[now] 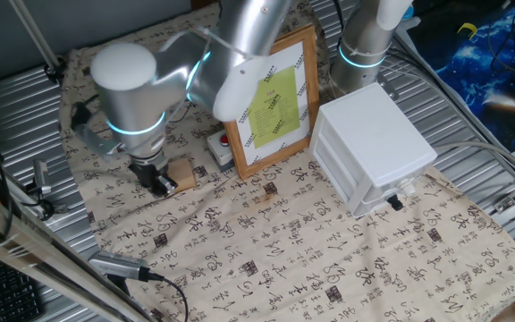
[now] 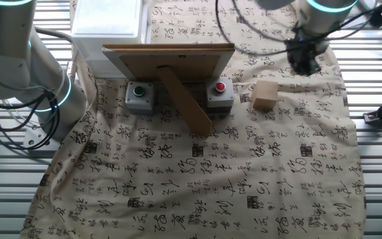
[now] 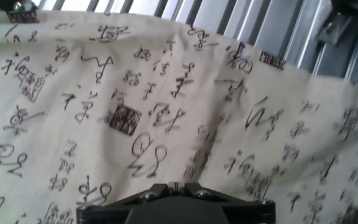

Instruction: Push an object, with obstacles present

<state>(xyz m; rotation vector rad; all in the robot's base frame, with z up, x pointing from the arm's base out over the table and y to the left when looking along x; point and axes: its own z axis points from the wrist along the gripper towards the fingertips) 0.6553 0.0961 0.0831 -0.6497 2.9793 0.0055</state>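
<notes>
One table under a printed cloth (image 1: 329, 259), carrying, in descending size: white drawer unit (image 1: 374, 152) at the far right of the group; wooden-framed picture (image 1: 274, 98), propped upright on its rear strut; grey box with red button (image 2: 220, 92) at the frame's foot, paired with a second grey box with green button (image 2: 138, 95); small tan wooden block (image 2: 264, 95), resting on the cloth just beside the red-button box, on the side away from the frame. Gripper (image 2: 304, 61): low over the cloth close beside the block, on the block's side away from the boxes; contact cannot be told. Jaws hold nothing visible; their opening cannot be told. Judgement: pushing straight away from the gripper drives the block toward the red-button box.
</notes>
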